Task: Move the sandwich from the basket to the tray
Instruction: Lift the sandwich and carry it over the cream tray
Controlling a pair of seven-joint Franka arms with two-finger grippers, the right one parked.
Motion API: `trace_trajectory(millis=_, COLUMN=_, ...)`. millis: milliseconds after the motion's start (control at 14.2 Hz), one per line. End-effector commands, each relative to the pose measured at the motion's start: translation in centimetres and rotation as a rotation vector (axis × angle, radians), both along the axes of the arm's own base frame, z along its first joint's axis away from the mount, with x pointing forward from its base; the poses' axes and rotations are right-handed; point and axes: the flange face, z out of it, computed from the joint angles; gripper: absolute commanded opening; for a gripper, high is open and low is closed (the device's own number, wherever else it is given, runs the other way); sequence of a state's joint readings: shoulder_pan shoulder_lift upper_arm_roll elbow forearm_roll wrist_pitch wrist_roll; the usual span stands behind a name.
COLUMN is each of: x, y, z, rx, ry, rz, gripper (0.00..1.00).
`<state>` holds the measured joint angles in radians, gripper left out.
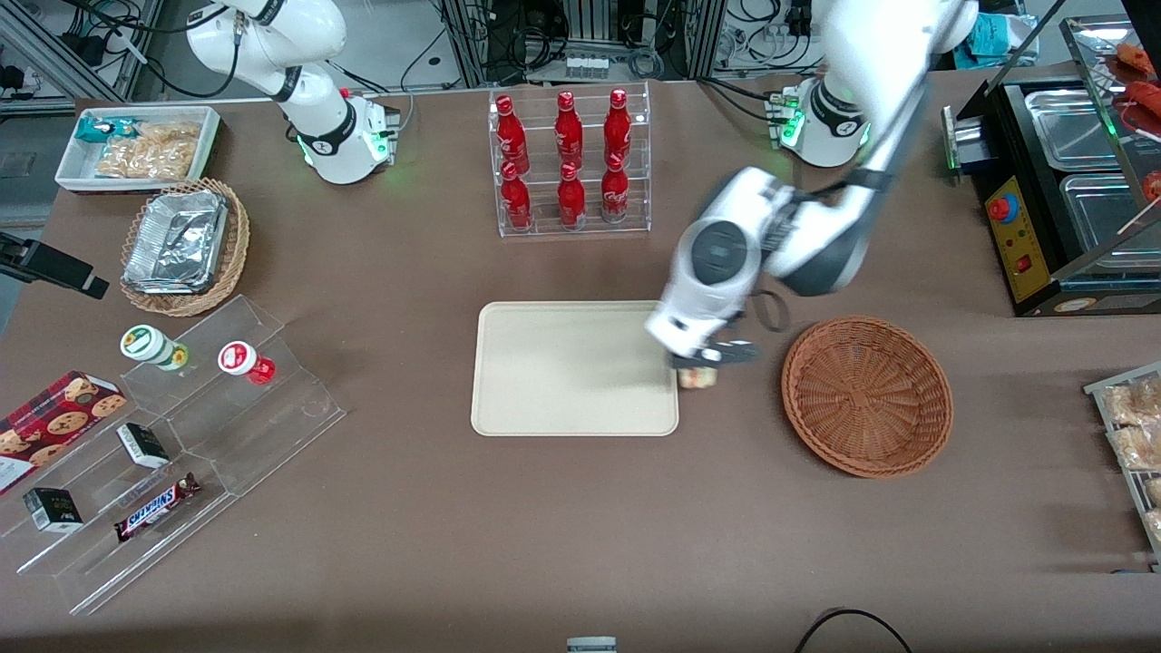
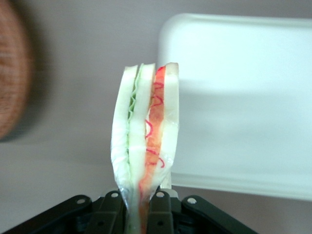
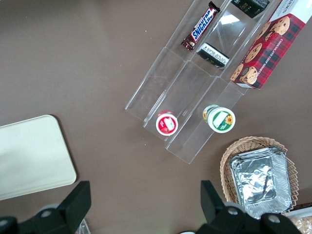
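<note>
My left gripper (image 1: 700, 361) hangs between the basket and the tray, just over the tray's edge nearest the basket. It is shut on the sandwich (image 2: 145, 131), a clear-wrapped wedge of white bread with green and red layers, pinched at its narrow end between the black fingers (image 2: 111, 209). From the front only a small part of the sandwich (image 1: 698, 377) shows under the hand. The cream tray (image 1: 562, 367) lies flat with nothing on it; the tray (image 2: 243, 102) also shows past the sandwich. The reddish-brown wicker basket (image 1: 866, 394) holds nothing.
A clear rack of red bottles (image 1: 570, 161) stands farther from the camera than the tray. Clear stepped stands with cups, a Snickers bar and a cookie box (image 1: 54, 422) lie toward the parked arm's end. A black appliance (image 1: 1052, 181) stands at the working arm's end.
</note>
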<state>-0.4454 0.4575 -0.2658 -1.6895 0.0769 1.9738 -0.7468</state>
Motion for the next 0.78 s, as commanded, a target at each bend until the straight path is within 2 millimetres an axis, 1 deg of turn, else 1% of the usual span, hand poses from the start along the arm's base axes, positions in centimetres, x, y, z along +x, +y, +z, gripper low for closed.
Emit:
trace_trajectory(millis=0, x=0.4, y=-7.6, z=-1.6, rx=-0.008, ry=0.022, rz=-0.004, gripper=0.17)
trace_trajectory(millis=71, x=0.9, y=-9.9, z=-2.5, rx=-0.012, ry=0.017, rz=0.035, gripper=0.18)
trace_trajectory(millis=141, x=1.0, y=-11.7, z=-3.8, rx=-0.014, ry=0.019, rz=0.044, gripper=0.18)
trace_trajectory(millis=212, x=1.2, y=-12.7, z=-5.3, rx=-0.017, ry=0.024, rz=0.047, gripper=0.18)
trace_trajectory(millis=353, x=0.4, y=-13.7, z=-7.1, rx=-0.010, ry=0.033, rz=0.025, gripper=0.21)
trace_trajectory(millis=494, x=-0.8, y=-14.7, z=-8.5, rx=-0.001, ry=0.042, rz=0.003, gripper=0.28)
trace_trajectory(millis=565, x=-0.8, y=-14.8, z=-8.6, rx=-0.007, ry=0.037, rz=0.004, gripper=0.42)
trace_trajectory(millis=635, x=-0.6, y=-14.8, z=-8.3, rx=-0.008, ry=0.027, rz=0.001, gripper=0.73)
trace_trajectory(millis=706, x=-0.1, y=-14.4, z=-8.0, rx=0.028, ry=-0.020, rz=-0.032, gripper=1.00)
